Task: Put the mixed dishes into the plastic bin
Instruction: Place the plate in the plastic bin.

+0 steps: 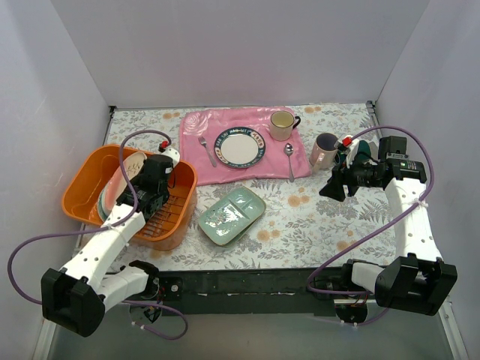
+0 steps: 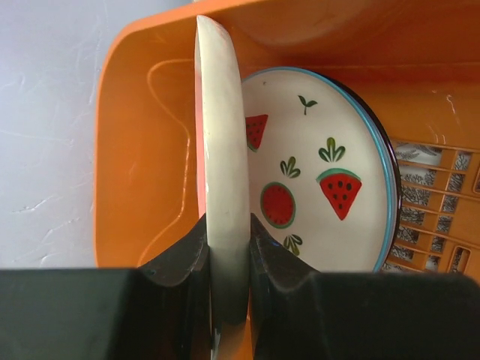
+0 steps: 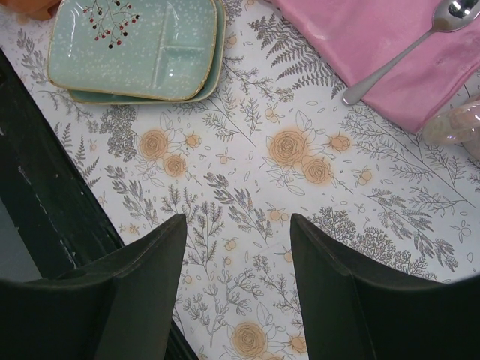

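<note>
The orange plastic bin (image 1: 79, 196) stands at the left; its wall fills the left wrist view (image 2: 142, 150). My left gripper (image 1: 150, 180) (image 2: 227, 223) is over the bin, shut on the rim of a cream plate (image 2: 221, 135) held on edge, red on its far face. A white plate with red fruit slices and a teal rim (image 2: 322, 187) lies in the bin. A pale green divided tray (image 1: 231, 215) (image 3: 135, 45) lies mid-table. A pink mug (image 1: 324, 150) (image 3: 454, 124) stands right of the mat. My right gripper (image 1: 331, 187) (image 3: 238, 225) is open and empty above the tablecloth. The dark green mug is partly hidden behind my right gripper.
A pink cloth mat (image 1: 225, 127) (image 3: 375, 30) at the back carries a white plate with a blue patterned rim (image 1: 241, 146), a cream mug (image 1: 282, 124), a fork (image 1: 206, 150) and a spoon (image 1: 289, 159) (image 3: 405, 49). White walls close in both sides.
</note>
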Controlling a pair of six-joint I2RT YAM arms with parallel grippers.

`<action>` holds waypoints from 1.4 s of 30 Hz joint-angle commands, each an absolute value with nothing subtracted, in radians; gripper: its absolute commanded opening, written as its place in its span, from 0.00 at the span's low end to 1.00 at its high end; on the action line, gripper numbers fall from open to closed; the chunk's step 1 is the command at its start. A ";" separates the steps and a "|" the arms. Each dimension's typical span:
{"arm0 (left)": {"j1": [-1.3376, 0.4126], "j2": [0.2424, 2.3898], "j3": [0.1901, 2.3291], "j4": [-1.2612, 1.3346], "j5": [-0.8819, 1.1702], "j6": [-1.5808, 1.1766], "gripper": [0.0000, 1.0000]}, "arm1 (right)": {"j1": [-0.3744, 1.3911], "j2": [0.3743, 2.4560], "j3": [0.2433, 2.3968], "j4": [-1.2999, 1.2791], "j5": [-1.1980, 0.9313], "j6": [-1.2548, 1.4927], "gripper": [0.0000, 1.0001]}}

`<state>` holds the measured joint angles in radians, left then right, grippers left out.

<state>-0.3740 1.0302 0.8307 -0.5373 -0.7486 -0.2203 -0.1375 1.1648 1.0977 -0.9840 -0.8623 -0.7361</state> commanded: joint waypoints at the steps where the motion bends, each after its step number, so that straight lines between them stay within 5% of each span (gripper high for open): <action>1: -0.357 0.994 0.821 -0.436 -0.767 -0.212 0.00 | -0.143 1.152 1.094 -0.965 -0.870 -0.746 0.65; 10: -0.337 1.017 0.769 -0.414 -0.739 -0.216 0.06 | -0.143 1.149 1.085 -0.963 -0.870 -0.746 0.65; 18: -0.333 1.035 0.735 -0.411 -0.713 -0.235 0.46 | -0.143 1.150 1.081 -0.962 -0.868 -0.747 0.65; 32: -0.331 1.045 0.752 -0.471 -0.627 -0.304 0.79 | -0.143 1.154 1.077 -0.960 -0.868 -0.747 0.65; 42: -0.330 1.058 0.781 -0.551 -0.554 -0.348 0.93 | -0.143 1.157 1.077 -0.962 -0.868 -0.750 0.65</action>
<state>-0.3328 1.0607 0.7353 -0.5285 -0.5953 -0.3096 -0.1375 1.1648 1.0824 -0.9836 -0.8581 -0.7368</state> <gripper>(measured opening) 0.906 0.653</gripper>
